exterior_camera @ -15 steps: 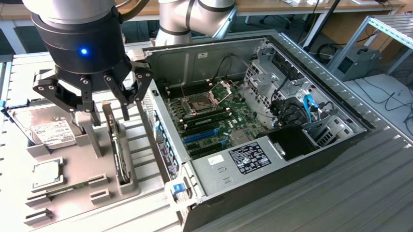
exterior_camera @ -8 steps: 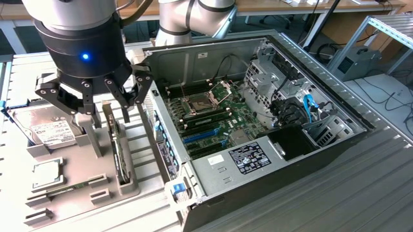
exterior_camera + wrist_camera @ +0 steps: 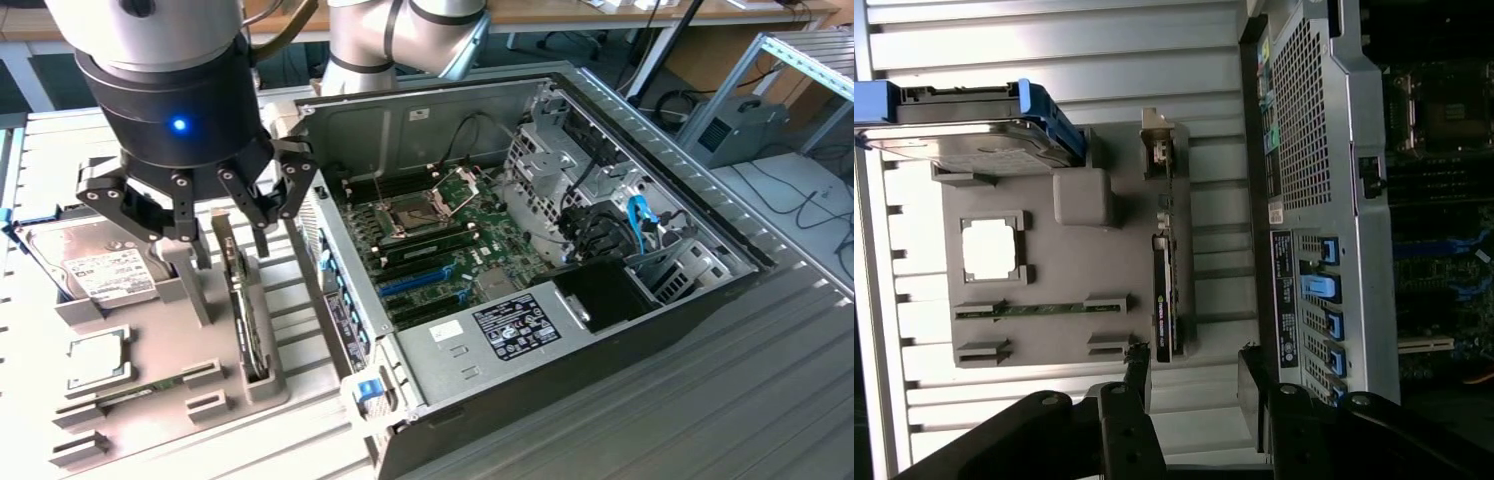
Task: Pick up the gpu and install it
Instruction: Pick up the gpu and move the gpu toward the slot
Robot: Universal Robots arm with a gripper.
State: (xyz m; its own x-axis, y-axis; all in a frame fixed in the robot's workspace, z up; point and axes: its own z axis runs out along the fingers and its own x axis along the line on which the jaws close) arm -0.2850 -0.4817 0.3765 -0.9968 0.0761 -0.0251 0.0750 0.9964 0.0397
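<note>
Now | one gripper [image 3: 230,225], jaws spread, above one gpu [image 3: 242,305] | one hard drive [image 3: 100,270] | one chip [image 3: 96,358]

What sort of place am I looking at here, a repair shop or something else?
Probably a robotics lab or test bench: a robot arm hangs over an opened computer case, parts like the gpu sit in a grey fixture tray, and desks stand behind.

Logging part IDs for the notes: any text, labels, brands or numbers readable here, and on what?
No text is legible.
Hard drive, white label: print too small.
Power supply, white label: blurred.
Case rear panel, stickers: blurred.
gpu, green mark: unreadable.
</note>
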